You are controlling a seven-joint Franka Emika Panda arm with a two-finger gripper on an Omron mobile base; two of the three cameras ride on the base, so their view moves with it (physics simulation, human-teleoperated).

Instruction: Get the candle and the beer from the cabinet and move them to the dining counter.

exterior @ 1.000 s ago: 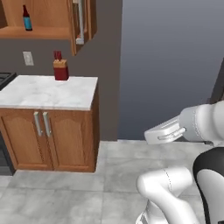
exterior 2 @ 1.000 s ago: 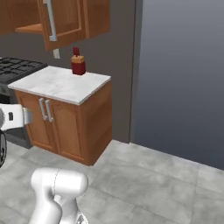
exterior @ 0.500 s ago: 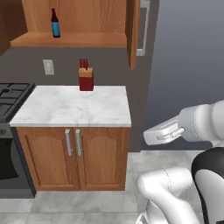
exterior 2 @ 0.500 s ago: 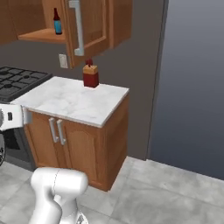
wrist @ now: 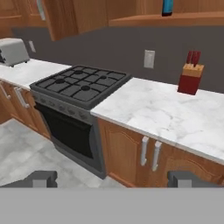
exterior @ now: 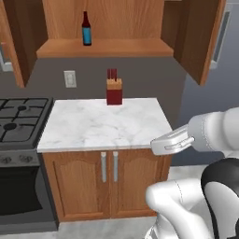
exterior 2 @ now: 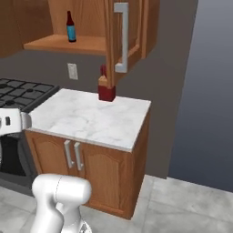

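Two doors of the cabinet (exterior: 105, 28) stand swung open, and I take this wall unit as my reference for everything else. On my left base view one door hangs at its right edge with a long silver bar handle (exterior: 223, 35); on my right base view the same door sits in front of the shelf.

Below the cabinet and to its left I see the black gas stove (exterior: 21, 121) with its oven front underneath. Directly below the cabinet lies the small marble worktop (exterior: 105, 123), adjoining the stove, carried on a wood base unit with two short silver handles (exterior: 108, 166). On the hand view, further along the wall past the stove from the cabinet, a silver toaster (wrist: 13, 50) stands on another stretch of counter.

The red knife block (exterior: 114, 87) stands upright at the back of the worktop, under the cabinet shelf, beside a white wall outlet (exterior: 70, 79).

The beer (exterior: 86, 29) stands upright on the cabinet shelf, toward its left half, with its blue label facing out.

The gripper (wrist: 116, 178) hangs low, well below and in front of the cabinet; its two dark fingertips (wrist: 41, 178) stand wide apart with nothing between them.
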